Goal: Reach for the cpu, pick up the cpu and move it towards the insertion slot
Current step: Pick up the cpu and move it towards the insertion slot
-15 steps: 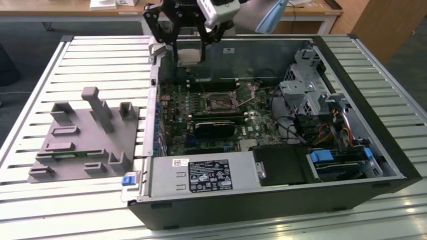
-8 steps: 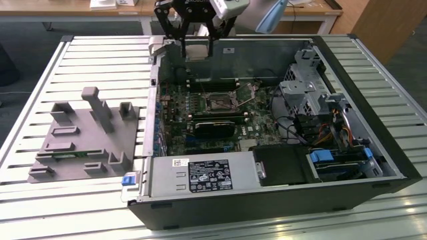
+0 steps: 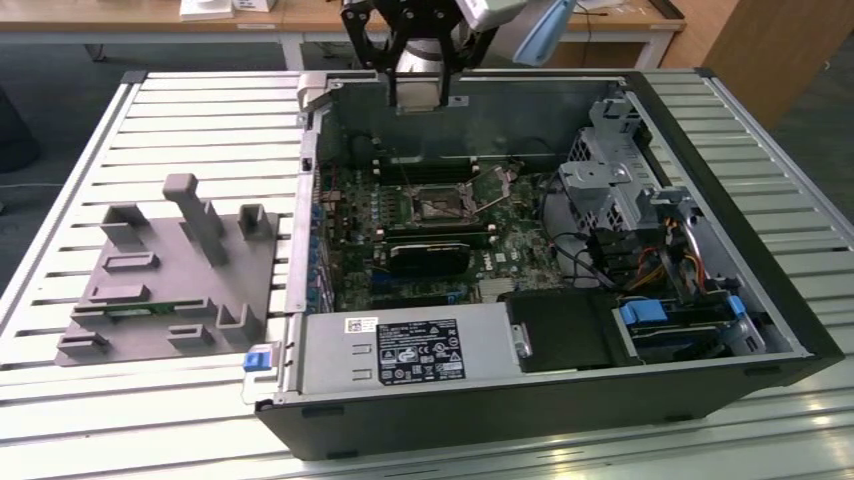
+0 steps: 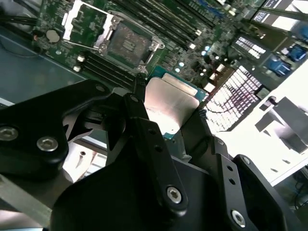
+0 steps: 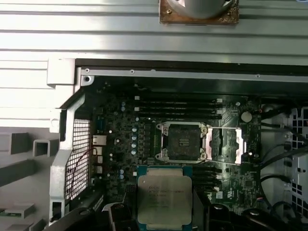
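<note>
Gripper clamped on the cpu, black fingers pressed against opposite edges of the silvery chip in both wrist views. Held up in the air above the open computer case, over the green circuit board, still well above and away from the insertion slot. Socket open and bare: dark square, silver frame around it, hinged plate flipped out beside it. Inside the case too, a long black card, memory slots, a drive cage and a labelled power supply. Off to the exterior view's left, grey tray with blocks and posts sitting on the slatted table.
</note>
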Motion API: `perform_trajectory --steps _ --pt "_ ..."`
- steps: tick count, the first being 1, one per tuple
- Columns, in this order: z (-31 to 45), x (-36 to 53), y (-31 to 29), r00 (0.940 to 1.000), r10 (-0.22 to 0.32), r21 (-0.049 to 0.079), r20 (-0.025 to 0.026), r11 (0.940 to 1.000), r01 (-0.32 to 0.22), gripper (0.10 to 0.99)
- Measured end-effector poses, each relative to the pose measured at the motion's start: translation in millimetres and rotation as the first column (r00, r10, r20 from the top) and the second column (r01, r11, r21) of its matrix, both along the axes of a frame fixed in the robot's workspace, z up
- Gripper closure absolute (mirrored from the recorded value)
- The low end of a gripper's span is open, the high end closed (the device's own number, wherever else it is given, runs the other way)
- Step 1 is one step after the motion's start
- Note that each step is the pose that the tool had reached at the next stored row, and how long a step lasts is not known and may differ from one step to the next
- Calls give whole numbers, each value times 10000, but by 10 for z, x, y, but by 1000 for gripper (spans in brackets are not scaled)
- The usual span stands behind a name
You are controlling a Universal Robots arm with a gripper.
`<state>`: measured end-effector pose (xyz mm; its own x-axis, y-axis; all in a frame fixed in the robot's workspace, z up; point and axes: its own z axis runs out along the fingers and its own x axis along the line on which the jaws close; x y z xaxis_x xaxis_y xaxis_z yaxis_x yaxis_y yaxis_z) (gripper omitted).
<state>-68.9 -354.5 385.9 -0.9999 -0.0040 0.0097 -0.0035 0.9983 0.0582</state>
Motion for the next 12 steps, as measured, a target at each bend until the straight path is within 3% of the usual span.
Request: perform_trajectory --steps 5,12 --pt "-8 175 64 10000 0 0 0 10000 0 545" --pt "-14 390 86 10000 0 -9 1 10000 0 545"
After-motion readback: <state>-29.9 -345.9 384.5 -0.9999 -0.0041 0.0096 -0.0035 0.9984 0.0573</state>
